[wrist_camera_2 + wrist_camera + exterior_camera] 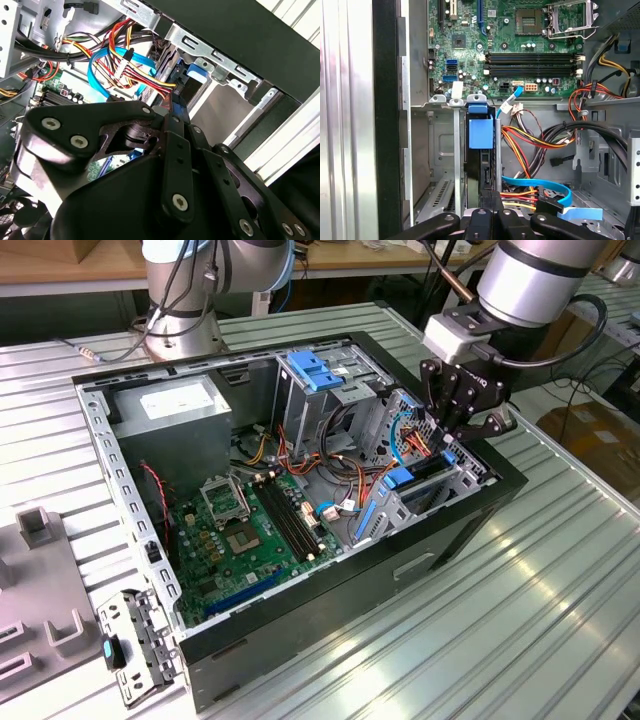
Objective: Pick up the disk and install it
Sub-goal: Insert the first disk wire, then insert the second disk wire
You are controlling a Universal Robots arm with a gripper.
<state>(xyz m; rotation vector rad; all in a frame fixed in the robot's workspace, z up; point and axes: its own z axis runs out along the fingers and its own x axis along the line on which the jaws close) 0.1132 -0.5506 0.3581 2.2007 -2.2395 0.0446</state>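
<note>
The disk (481,159) stands on edge in a slot of the drive cage (432,478) at the open computer case's end on the exterior view's right. Its blue rail tab (481,131) shows in the first wrist view, and the blue rail (194,76) shows in the second wrist view. My gripper (452,443) hangs right over that cage. In both wrist views its black fingers (174,145) come together on the disk's near edge (490,196). The lower part of the disk is hidden inside the cage.
Bundles of red, yellow and black wires and a flat blue cable (540,184) lie close beside the slot. The motherboard (245,530) covers part of the case floor, with a grey power supply box (180,405) at the back. A second arm's base (185,300) stands behind the case.
</note>
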